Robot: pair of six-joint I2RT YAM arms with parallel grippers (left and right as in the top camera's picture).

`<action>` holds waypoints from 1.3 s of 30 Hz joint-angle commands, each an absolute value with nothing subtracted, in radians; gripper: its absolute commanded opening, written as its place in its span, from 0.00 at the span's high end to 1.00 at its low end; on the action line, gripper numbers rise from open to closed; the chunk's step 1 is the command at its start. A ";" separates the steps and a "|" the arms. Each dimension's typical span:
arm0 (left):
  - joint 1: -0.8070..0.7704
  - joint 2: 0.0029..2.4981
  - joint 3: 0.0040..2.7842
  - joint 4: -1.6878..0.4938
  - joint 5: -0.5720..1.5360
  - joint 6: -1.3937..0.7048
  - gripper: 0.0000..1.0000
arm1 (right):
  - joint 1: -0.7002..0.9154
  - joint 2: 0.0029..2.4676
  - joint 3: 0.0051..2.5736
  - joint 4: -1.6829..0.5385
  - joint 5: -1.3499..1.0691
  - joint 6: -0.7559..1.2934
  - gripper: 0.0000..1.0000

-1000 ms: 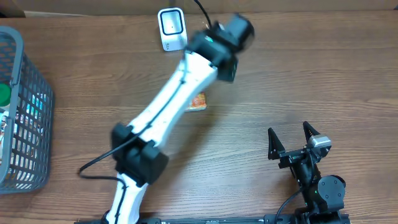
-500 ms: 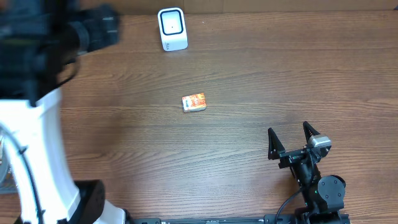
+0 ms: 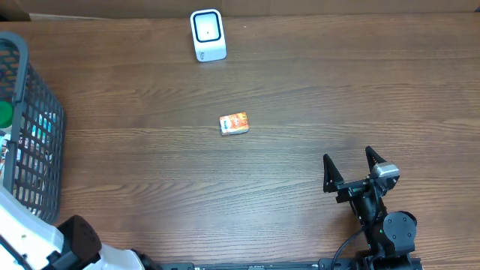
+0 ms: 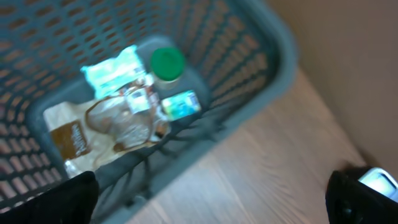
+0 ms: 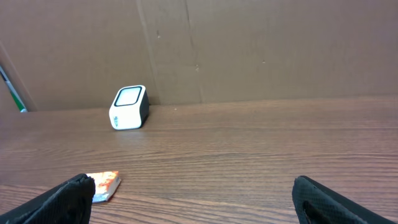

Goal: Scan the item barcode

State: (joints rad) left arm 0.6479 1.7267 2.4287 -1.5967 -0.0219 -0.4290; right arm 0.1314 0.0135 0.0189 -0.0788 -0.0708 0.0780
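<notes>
A small orange packet (image 3: 234,124), an item, lies flat on the wooden table, and its corner shows in the right wrist view (image 5: 104,182). The white barcode scanner (image 3: 208,34) stands at the table's far edge (image 5: 129,107). My left gripper (image 4: 211,205) hangs open and empty over the near rim of the grey basket (image 4: 261,37). In the overhead view only part of the left arm shows. My right gripper (image 3: 351,169) rests open at the front right, its jaws (image 5: 199,199) wide apart with nothing between them.
The mesh basket (image 3: 37,112) stands at the table's left edge. It holds a green-capped bottle (image 4: 168,62), a light blue packet (image 4: 112,71) and a clear bag (image 4: 124,118). A brown board wall (image 5: 249,50) backs the table.
My left arm has swung away from the scanner, across the table to the left, and now looks down into the basket. The orange packet and the right arm have not moved.
</notes>
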 commanded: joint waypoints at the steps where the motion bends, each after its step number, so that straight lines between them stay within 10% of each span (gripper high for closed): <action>1: 0.702 1.763 2.366 -1.586 -0.064 -0.474 0.00 | 0.128 0.002 0.007 -0.074 -0.069 0.081 0.00; 15: 0.865 1.769 1.894 -1.345 -0.111 -0.442 0.00 | 0.128 0.002 0.007 -0.074 -0.069 0.081 0.00; 39: 0.904 1.913 1.504 -1.044 -0.105 0.208 0.02 | 0.128 0.002 0.007 -0.074 -0.069 0.081 0.00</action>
State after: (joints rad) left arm 0.9161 1.8603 1.5192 -1.0435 -0.1272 0.0898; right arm 0.1314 0.0135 0.0189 -0.0792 -0.0708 0.0784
